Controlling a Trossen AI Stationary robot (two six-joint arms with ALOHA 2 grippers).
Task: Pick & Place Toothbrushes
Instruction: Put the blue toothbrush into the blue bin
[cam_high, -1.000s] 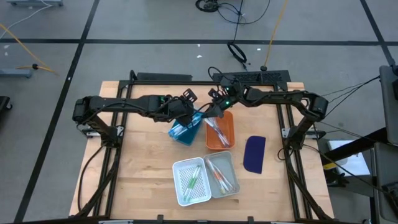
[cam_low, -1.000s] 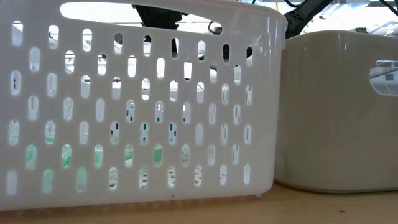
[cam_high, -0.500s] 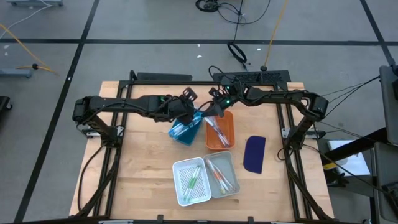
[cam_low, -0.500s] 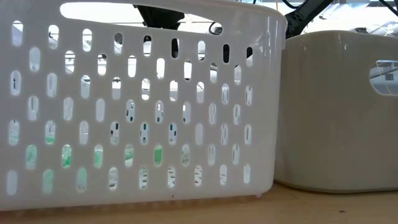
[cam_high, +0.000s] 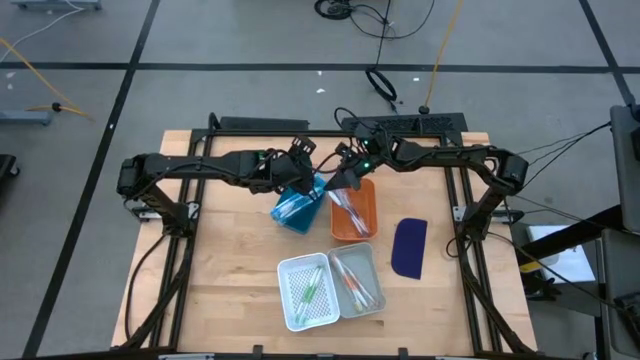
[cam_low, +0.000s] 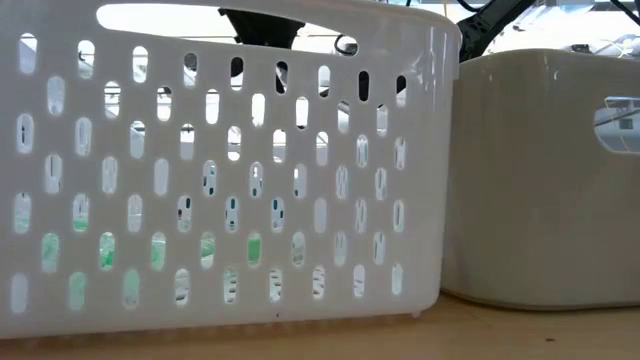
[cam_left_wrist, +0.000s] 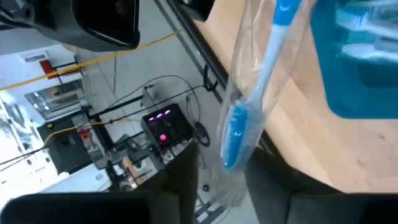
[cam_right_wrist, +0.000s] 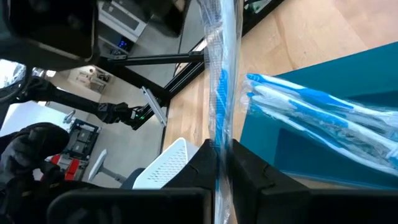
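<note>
The wooden table (cam_high: 230, 280) carries four containers. Nearest the front sit a white slotted basket (cam_high: 305, 292) with green toothbrushes (cam_high: 310, 287) inside and, touching its side, a plain white bin (cam_high: 358, 277) holding orange ones (cam_high: 355, 285). Behind them stand an orange bin (cam_high: 352, 210) with wrapped brushes (cam_high: 350, 212) and a blue bin (cam_high: 298, 207) with blue ones (cam_high: 290, 208). A dark blue flat piece (cam_high: 409, 247) lies well apart, on the right arm's side of the orange bin.

Both arms reach in over the rear of the blue and orange bins. The right gripper (cam_high: 338, 178) has its fingers (cam_right_wrist: 205, 163) pinched tight on a blue toothbrush (cam_right_wrist: 221, 93) in a clear wrapper, which stands up out of the fingers with the blue bin just beside it. The left gripper (cam_high: 297, 170) is just beside it; a blue-tipped wrapped toothbrush (cam_left_wrist: 239, 124) hangs close ahead of its fingers (cam_left_wrist: 180, 180), but whether they grip it cannot be told.
</note>
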